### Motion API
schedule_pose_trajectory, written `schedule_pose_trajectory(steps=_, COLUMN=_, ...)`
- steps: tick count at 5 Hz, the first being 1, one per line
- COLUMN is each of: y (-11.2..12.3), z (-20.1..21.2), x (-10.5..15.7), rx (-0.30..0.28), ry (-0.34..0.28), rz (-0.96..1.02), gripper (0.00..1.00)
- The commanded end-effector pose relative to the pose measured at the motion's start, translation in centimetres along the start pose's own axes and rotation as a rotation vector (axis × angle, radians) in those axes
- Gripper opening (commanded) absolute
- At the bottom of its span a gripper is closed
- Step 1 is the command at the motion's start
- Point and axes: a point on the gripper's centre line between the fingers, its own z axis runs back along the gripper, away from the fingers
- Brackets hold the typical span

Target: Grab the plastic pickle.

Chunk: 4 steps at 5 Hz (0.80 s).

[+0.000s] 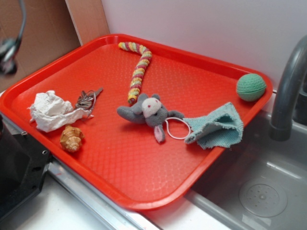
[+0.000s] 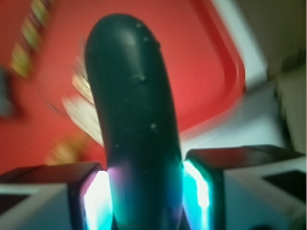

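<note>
In the wrist view the plastic pickle (image 2: 132, 110), dark teal-green, smooth and glossy, stands up between my two pads. My gripper (image 2: 146, 191) is shut on its lower end, and both pads (image 2: 96, 199) press its sides. It hangs above the red tray's (image 2: 201, 57) corner, and the ground under it is blurred. In the exterior view a blurred dark shape (image 1: 7, 50) at the top left edge looks like part of my arm. The pickle itself does not show there.
On the red tray (image 1: 120, 163) lie crumpled white paper (image 1: 50, 111), keys (image 1: 86, 99), a tan shell-like toy (image 1: 71, 138), a grey plush mouse (image 1: 146, 112), a striped knitted rope (image 1: 138, 72), a teal cloth (image 1: 216, 127) and a green knitted ball (image 1: 250, 86). A faucet (image 1: 288, 91) and sink (image 1: 259, 191) are at the right.
</note>
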Motion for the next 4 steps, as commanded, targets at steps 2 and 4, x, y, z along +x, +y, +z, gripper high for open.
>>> schedule_pose_trajectory(steps=2, y=-0.6, z=5.3, x=5.6, rx=-0.026, ry=-0.007, rz=-0.053, gripper=0.00)
schedule_pose_trajectory(steps=4, y=-2.4, z=3.0, x=12.7, rx=-0.017, ry=0.005, rz=-0.061, gripper=0.00)
